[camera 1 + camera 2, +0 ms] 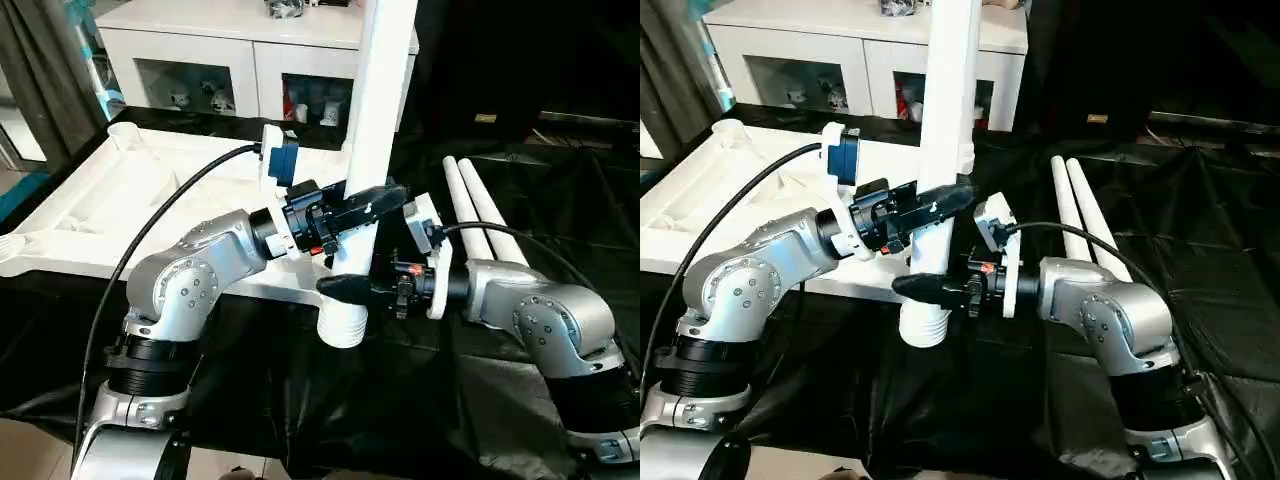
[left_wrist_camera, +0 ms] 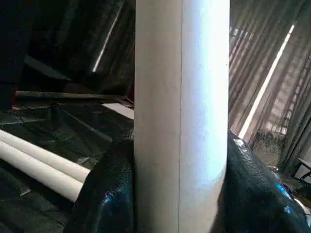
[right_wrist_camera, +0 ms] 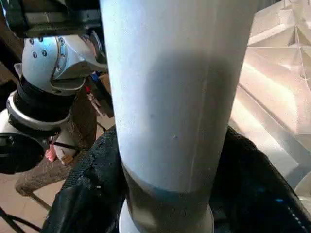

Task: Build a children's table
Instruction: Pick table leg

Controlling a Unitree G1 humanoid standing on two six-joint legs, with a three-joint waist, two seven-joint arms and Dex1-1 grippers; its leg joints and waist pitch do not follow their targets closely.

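Both head cameras look forward and down, the upright white tubular plastic leg at frame centre and the black-draped table across the lower frame. Each wrist camera sits tight against that leg, sharing it with the head views.

Three white tubular legs in all: one leg stands upright between the arms, and two spare legs lie side by side on the black-draped surface. One white tabletop lies ribbed side up. Two silver arms reach in, left arm and right arm. One white cabinet stands behind.
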